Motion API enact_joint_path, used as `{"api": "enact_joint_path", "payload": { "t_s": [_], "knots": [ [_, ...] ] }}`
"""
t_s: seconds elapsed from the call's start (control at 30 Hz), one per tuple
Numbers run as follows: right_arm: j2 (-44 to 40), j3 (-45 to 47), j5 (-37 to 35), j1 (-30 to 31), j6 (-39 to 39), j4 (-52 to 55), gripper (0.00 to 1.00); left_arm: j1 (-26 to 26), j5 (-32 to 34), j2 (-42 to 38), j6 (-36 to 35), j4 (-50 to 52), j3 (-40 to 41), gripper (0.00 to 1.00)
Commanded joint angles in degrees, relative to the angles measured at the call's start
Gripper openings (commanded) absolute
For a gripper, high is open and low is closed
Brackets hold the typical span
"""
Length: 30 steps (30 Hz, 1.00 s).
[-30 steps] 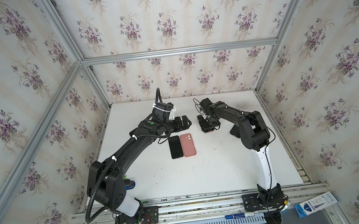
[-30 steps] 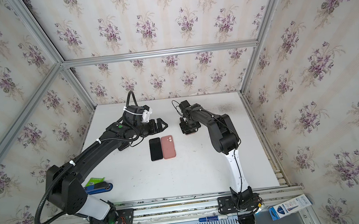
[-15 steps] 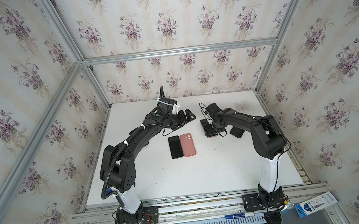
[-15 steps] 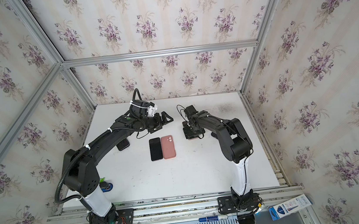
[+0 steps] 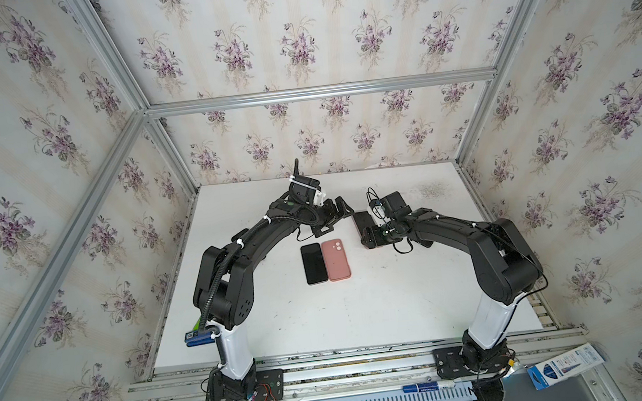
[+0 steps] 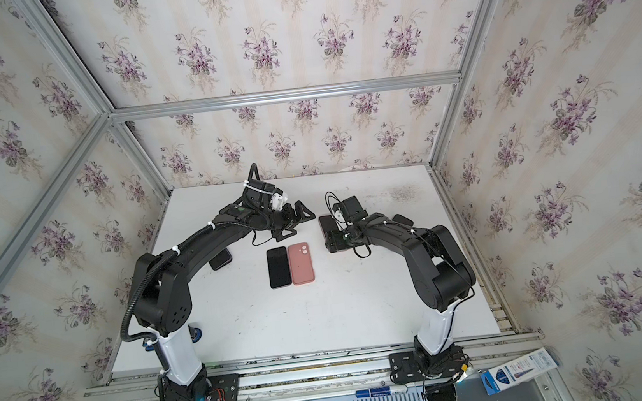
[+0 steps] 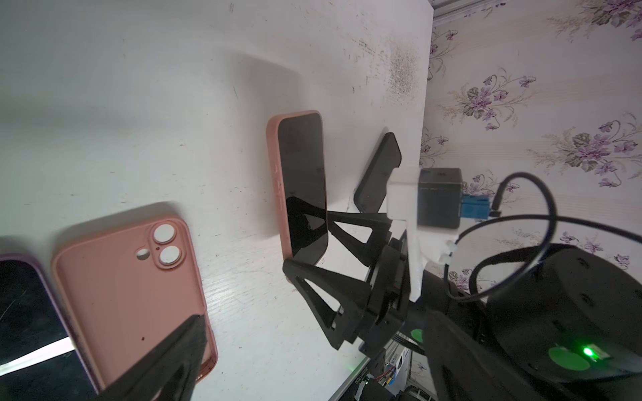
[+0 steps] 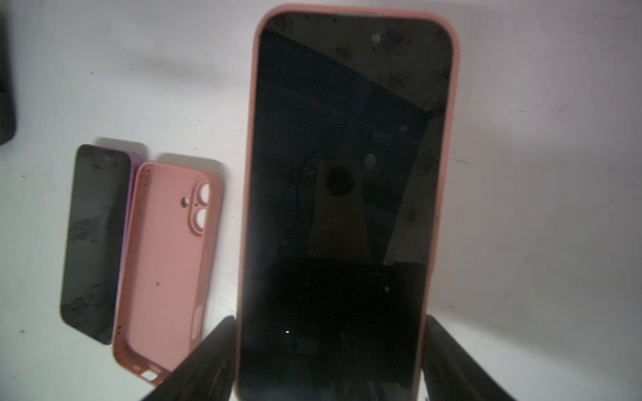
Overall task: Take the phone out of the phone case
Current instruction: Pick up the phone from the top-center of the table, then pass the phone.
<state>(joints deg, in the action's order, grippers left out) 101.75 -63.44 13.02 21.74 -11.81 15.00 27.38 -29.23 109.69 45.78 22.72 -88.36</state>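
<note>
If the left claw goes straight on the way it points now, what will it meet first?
Most likely the pink-cased phone, which the right claw grips at one end. The left claw is open and aimed at it; depth is unclear.

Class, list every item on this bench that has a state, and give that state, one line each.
pink-cased phone: not yet taken out, screen up, held off the table
empty pink case: flat on the table, open side up
bare phone: uncased, flat, screen up
right gripper: shut on the pink-cased phone
left gripper: open, holding nothing
</note>
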Motion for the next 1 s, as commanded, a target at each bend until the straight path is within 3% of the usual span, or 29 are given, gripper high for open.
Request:
{"api": "enact_joint_path", "payload": {
  "t_s": [0.0,0.37,0.77,0.97],
  "knots": [
    [-2.26,1.95,5.77,0.01,-1.82,-8.68,0.42,-0.04,-1.04,0.99,1.63,-0.67,-0.70,0.99],
    [-7.99,9.14,12.14,0.72,-5.05,-15.66,0.38,-0.05,-3.36,5.23,4.04,-1.07,-4.56,0.96],
    [-11.42,11.80,13.08,2.69,-6.51,-16.37,0.33,-0.06,-3.99,6.67,5.02,-1.14,-4.63,0.57],
    [-13.15,12.73,13.94,3.22,-7.35,-17.07,0.30,-0.08,-4.16,7.12,4.93,-1.14,-4.15,0.44]
  ]
}}
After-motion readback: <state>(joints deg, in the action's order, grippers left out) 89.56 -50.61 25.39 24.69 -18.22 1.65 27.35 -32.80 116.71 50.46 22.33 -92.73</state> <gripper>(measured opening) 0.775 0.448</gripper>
